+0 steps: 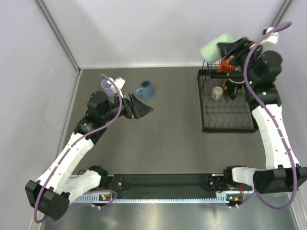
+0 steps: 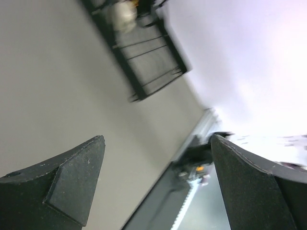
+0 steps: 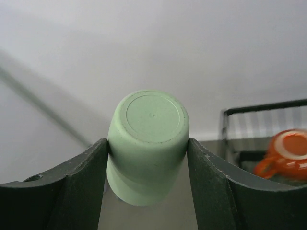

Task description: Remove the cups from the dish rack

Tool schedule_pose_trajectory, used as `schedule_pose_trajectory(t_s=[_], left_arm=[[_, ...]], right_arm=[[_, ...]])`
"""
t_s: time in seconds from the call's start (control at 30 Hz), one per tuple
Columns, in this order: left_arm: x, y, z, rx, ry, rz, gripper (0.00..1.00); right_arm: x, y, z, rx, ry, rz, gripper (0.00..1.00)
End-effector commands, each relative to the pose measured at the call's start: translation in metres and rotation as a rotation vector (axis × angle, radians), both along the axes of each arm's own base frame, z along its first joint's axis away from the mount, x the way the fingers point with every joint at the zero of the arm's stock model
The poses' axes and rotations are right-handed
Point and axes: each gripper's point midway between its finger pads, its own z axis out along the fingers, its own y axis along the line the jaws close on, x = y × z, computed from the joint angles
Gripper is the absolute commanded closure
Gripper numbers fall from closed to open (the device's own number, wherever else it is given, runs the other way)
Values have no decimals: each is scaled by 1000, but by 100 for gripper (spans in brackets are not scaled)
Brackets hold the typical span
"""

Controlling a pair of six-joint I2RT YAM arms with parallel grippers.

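My right gripper (image 1: 224,48) is shut on the pale green tumbler (image 1: 215,45), held in the air above the far left corner of the black wire dish rack (image 1: 206,103). In the right wrist view both fingers press the tumbler's (image 3: 148,143) sides and its base faces the camera. An orange mug (image 3: 285,155) lies in the rack behind it. A small beige mug (image 1: 217,93) sits inside the rack. The lavender tumbler (image 1: 107,86) and blue mug (image 1: 145,89) stand on the table. My left gripper (image 1: 143,109) hangs open and empty just in front of them.
Grey walls close the table on the left, back and right. The arm bases and a black rail (image 1: 163,184) run along the near edge. In the left wrist view the rack (image 2: 153,67) lies far across the bare table.
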Motion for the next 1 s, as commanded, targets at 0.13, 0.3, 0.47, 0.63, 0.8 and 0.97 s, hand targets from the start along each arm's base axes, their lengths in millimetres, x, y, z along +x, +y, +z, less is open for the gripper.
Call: schedule_pose_trajectory(t_s=[0.13,0.3,0.47,0.63,0.8,0.97], left_arm=[[-17,-14,106,-286,-182,-111,5],[-11,-12,123,-366,-241,-72,14],[-6,-14,129,-472,-232,-76,14],[8,-19,112,-498,-157,-58,14],[21,-19,99,-501,-135,-12,14],[32,-25,81,-491,-88,-1,15]], right_arm=[[-52,106,-7,221,-28,433,100],[-87,154,-24,328,-22,623,100],[-112,191,-39,424,-24,741,100],[-123,204,-45,557,-84,830,100],[-123,219,-68,611,-77,869,100],[-125,226,-88,628,-89,892,100]])
